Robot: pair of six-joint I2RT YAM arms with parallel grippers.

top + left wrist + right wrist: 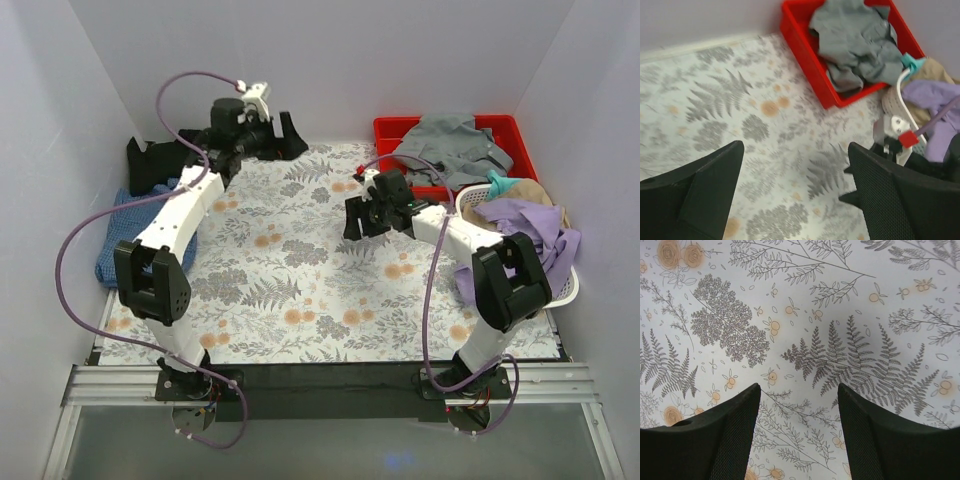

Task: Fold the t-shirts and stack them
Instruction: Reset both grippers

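Observation:
The black t-shirt [150,160] lies bunched at the back left of the table, partly behind my left arm; its print does not show. The mottled blue t-shirt [122,235] lies at the left edge, just in front of it. My left gripper [283,138] is open and empty, raised near the back wall to the right of the black shirt; in its wrist view [795,150] only the floral cloth lies between its fingers. My right gripper [358,212] is open and empty over the middle of the table, and its wrist view [799,390] shows only fern print below.
A red bin [385,130] at the back right holds a grey garment [450,145]; both show in the left wrist view, bin [805,50] and garment [855,40]. A white basket [560,290] at the right holds purple, tan and teal clothes. White walls enclose three sides.

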